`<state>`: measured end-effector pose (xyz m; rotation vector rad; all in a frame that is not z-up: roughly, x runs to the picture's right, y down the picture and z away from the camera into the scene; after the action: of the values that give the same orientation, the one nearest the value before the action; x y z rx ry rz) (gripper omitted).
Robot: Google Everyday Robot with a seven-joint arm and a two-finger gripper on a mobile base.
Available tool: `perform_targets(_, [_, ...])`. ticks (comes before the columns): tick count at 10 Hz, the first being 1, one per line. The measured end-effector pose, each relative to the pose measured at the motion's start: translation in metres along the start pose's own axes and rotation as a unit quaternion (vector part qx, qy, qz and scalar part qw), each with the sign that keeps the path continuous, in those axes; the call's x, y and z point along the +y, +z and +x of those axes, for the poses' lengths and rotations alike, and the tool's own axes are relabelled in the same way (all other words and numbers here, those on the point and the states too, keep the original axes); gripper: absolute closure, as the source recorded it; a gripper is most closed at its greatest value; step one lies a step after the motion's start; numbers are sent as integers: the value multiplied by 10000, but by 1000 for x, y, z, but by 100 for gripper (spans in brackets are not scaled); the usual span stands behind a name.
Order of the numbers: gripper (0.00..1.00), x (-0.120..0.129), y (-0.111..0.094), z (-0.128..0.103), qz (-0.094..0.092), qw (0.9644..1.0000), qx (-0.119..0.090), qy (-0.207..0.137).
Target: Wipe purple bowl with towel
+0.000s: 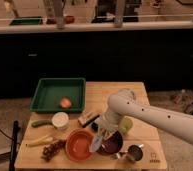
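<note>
The purple bowl (114,144) sits on the wooden table near the front edge, right of the orange bowl (79,145). My gripper (101,134) points down over the purple bowl's left rim, at the end of the white arm that reaches in from the right. It is shut on the towel (96,144), a pale grey-bluish strip that hangs down between the two bowls and touches the purple bowl's left edge. The arm hides the far part of the purple bowl.
A green tray (50,95) holding a peach-coloured fruit (65,102) stands at the back left. A white cup (60,119), a brush block (88,118), a green vegetable (41,123), a banana (40,141) and grapes (52,149) lie to the left. A metal cup (135,151) and a yellow-green fruit (125,125) are on the right.
</note>
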<state>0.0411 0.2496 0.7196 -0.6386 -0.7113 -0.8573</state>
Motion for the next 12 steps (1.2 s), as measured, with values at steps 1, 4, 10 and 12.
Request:
perform_targets(1, [97,5,2,-7,-44,10000,-46,-26])
perform_targets(4, [97,29,6,-18,-137,9998,-120,95])
perform_targets(10, [97,80,-6,9,-115,9968,65,789])
perform_targets(12, [97,73,-14,23,-14,9964,194,827])
